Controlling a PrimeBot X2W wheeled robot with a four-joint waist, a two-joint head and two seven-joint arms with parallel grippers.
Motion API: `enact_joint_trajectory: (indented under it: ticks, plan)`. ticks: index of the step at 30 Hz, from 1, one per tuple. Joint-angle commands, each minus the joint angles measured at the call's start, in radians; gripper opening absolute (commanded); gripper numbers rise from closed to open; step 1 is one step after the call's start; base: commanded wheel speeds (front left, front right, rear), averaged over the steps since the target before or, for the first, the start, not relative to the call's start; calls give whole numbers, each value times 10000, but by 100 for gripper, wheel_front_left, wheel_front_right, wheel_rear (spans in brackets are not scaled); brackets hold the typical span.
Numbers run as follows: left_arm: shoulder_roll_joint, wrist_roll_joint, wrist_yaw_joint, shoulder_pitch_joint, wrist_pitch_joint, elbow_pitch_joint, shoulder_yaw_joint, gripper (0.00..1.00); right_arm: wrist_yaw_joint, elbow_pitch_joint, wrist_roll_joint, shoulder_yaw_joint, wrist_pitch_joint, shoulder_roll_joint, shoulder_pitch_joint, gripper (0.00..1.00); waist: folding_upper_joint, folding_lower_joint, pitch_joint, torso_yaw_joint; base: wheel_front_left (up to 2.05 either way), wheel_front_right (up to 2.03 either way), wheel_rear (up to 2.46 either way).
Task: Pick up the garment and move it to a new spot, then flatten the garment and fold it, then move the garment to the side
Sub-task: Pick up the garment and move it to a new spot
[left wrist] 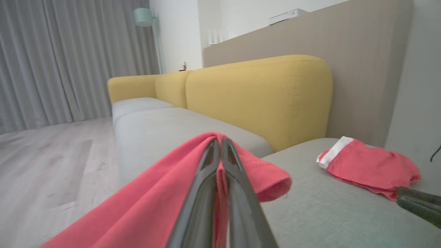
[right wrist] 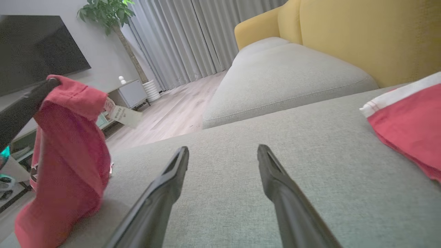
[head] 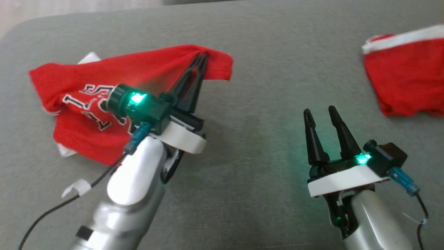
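Left gripper [head: 203,57] clamped tight on the red shirt [head: 69,74] edge, right gripper [head: 321,111] spread wide and empty; such a thin edge pinch could slip under the hanging cloth's weight.

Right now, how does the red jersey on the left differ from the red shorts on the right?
The jersey is pinched at one edge by the shut left jaws and lifted there; the shorts lie loose, untouched by the open right jaws. The jersey has black-and-white lettering; the shorts have a plain white band. Both are red, on the grey cushion.
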Motion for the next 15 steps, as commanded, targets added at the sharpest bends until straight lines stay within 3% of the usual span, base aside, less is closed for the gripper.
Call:
enact_joint_trajectory:
  ticks: [1,9,15]
  plan:
    - [32,80,-20,-408,-49,-408,194,0,-7,-371,99,283,-109,-16,-338,100,0,1,238,-429,0,0,0]
    - [-182,-172,58,-2094,-50,-191,-801,0,-7,-648,666,738,-109,-16,-661,100,0,1,981,-1885,0,0,0]
    - [-190,-1296,789,-3118,-50,-530,-2108,0,-7,-919,1078,1011,-109,-16,-850,100,0,1,1277,-2574,0,0,0]
